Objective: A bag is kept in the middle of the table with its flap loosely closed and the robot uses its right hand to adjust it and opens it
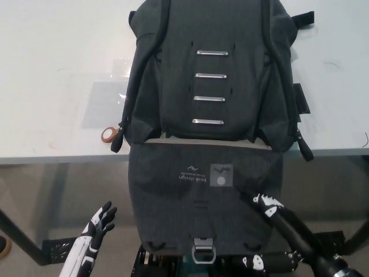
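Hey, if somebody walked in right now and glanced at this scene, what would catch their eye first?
The dark grey backpack fills the middle of the white table, and its big flap hangs open over the near edge, inner side and metal buckle showing. The black right hand sits against the flap's lower right part. The white left hand rests low at the bottom left, fingers spread, holding nothing.
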Motion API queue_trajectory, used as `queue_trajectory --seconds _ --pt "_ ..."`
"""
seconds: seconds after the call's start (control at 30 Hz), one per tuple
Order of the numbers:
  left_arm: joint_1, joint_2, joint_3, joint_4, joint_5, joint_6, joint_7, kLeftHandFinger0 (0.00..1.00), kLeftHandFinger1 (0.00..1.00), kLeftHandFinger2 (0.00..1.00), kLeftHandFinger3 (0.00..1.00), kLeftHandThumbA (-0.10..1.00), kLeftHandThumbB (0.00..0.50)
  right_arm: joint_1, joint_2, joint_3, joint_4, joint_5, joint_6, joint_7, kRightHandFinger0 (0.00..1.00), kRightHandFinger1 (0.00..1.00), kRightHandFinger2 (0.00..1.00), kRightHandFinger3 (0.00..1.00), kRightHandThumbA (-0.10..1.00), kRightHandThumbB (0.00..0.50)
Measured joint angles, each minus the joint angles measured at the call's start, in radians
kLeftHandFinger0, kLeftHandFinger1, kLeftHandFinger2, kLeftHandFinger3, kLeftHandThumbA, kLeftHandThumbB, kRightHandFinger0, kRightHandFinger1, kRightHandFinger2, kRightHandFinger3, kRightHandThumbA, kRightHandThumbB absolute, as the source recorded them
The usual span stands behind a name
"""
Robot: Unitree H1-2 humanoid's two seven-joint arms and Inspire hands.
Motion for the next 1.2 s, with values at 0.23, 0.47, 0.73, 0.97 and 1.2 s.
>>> queue_trajectory --seconds 0.23,0.47,0.73,0.97,1.2 --pt "-0.016 0.001 0.000 0.001 0.000 0.006 0.000 1.00 1.00 1.00 1.00 1.00 0.047 0.036 0.000 -0.010 0.061 -0.017 -0.041 -0.006 1.00 1.00 1.00 1.00 1.00 0.263" --pt "-0.030 0.003 0.000 0.002 0.001 0.011 0.000 1.00 1.00 1.00 1.00 1.00 0.028 0.086 0.003 -0.092 0.114 0.064 -0.068 -0.007 1.00 1.00 1.00 1.00 1.00 0.298" --pt "-0.035 0.003 0.000 0.004 0.002 0.019 0.000 1.00 1.00 1.00 1.00 1.00 0.031 0.175 0.136 -0.247 0.170 0.192 -0.173 -0.051 1.00 1.00 1.00 1.00 1.00 0.218" --pt "-0.035 0.003 0.000 0.005 0.002 0.023 0.000 1.00 1.00 1.00 1.00 1.00 0.038 0.222 0.305 -0.319 0.170 0.319 -0.240 -0.067 1.00 1.00 1.00 1.00 1.00 0.134" --pt "-0.034 0.003 0.001 0.005 0.001 0.023 0.000 1.00 1.00 1.00 1.00 1.00 0.042 0.242 0.369 -0.321 0.209 0.398 -0.300 -0.047 1.00 1.00 1.00 1.00 1.00 0.158"
